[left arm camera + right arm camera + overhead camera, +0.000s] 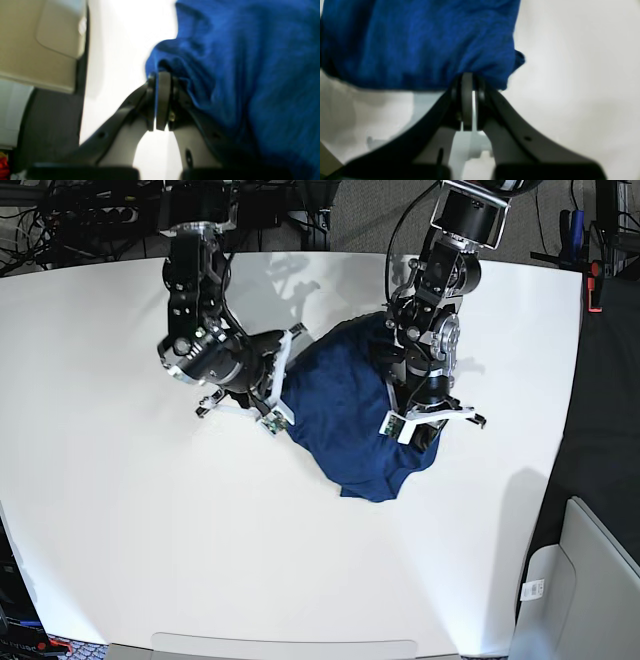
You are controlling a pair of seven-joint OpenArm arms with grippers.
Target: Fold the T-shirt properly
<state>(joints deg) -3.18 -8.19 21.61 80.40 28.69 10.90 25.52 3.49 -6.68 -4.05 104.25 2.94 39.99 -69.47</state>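
Left pincer (162, 82) is clenched on a bunched edge of the T-shirt (250, 75): in your left wrist view the two fingers are pressed together with blue fabric gathered right at their tips and spilling away to the right. Your right pincer (467, 80) is clenched the same way, its fingers meeting under a fold of the T-shirt (420, 42), whose cloth fills the upper left of the right wrist view.

From the base view you see the T-shirt (350, 415) as a dark blue crumpled mass near the middle of the white surface (120, 510), slightly toward the far side. It stretches between your two arms, with a rounded lobe sagging toward the near edge. The right pincer (278, 395) grips its edge on that view's left, and the left pincer (412, 412) grips it on that view's right. Whether the fabric between them is lifted clear of the surface or resting on it, you cannot tell. A pale bin-like object (590, 580) stands beyond the surface's right edge.
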